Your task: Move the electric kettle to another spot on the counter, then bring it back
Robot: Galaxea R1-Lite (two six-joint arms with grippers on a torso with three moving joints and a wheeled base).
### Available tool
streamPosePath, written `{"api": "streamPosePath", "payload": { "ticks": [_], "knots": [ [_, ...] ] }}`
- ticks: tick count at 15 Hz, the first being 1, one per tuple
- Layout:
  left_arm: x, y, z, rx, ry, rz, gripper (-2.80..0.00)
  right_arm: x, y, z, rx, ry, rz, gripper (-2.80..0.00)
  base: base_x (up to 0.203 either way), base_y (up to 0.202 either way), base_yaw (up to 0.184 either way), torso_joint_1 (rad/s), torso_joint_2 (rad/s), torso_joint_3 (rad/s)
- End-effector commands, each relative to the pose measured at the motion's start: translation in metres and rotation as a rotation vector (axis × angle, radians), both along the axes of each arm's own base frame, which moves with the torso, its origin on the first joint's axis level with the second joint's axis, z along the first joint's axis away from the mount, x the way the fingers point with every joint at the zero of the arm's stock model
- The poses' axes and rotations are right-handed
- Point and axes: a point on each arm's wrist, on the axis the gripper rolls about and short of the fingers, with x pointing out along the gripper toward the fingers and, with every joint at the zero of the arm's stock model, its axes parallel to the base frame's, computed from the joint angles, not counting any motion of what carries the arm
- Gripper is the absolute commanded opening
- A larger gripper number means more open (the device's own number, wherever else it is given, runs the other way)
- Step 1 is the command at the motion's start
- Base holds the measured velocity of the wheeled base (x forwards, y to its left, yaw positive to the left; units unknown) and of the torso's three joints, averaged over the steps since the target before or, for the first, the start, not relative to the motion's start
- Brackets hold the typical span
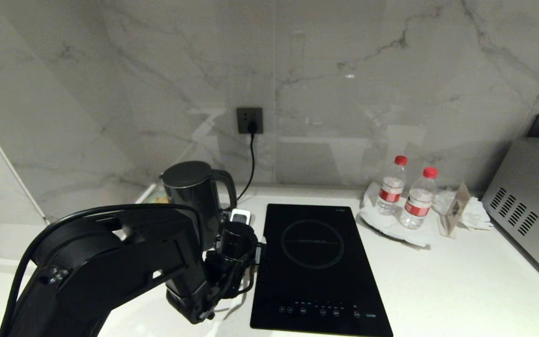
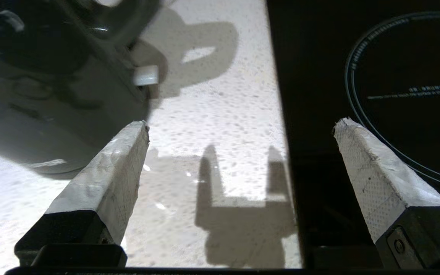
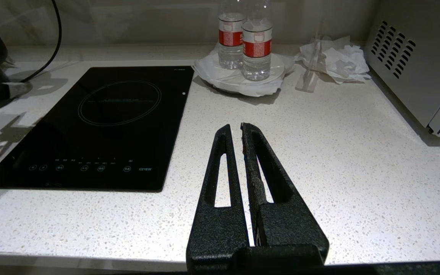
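The electric kettle (image 1: 194,192), tall, glossy black, with a loop handle on its right side, stands at the back left of the white speckled counter (image 1: 438,281). My left arm reaches in front of it and hides its lower part in the head view. In the left wrist view my left gripper (image 2: 241,124) is open, its white-taped fingers (image 2: 109,172) spread wide over bare counter (image 2: 212,114) with nothing between them. The kettle (image 2: 52,76) lies just beyond one fingertip, the cooktop (image 2: 357,76) under the other. My right gripper (image 3: 235,128) is shut and empty, hovering near the counter's front edge.
The black glass cooktop (image 1: 316,262) is inset mid-counter. Two red-capped water bottles (image 1: 410,196) stand on a paper-lined plate at the back right, beside a small card stand (image 1: 454,208). A steel microwave (image 1: 531,206) fills the far right. A cord hangs from the wall socket (image 1: 250,120).
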Motion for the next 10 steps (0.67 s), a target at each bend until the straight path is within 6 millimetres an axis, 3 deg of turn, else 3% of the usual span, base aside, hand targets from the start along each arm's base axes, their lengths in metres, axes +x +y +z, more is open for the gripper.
{"api": "streamPosePath", "payload": {
  "ticks": [1,7,10],
  "knots": [
    [0.002,-0.004,-0.007,0.001,0.009,-0.010,0.00,0.000,0.000,0.000,-0.001,0.001,0.000,-2.80,0.000,0.000,0.000,0.000,0.00,0.000],
    [0.013,-0.016,-0.008,0.014,0.042,-0.033,0.00,0.000,0.000,0.000,-0.001,0.001,0.000,-2.80,0.000,0.000,0.000,0.000,0.00,0.000],
    [0.007,-0.015,-0.008,0.002,0.072,-0.064,0.00,0.000,0.000,0.000,-0.001,-0.001,0.000,-2.80,0.000,0.000,0.000,0.000,0.00,0.000]
  ]
}}
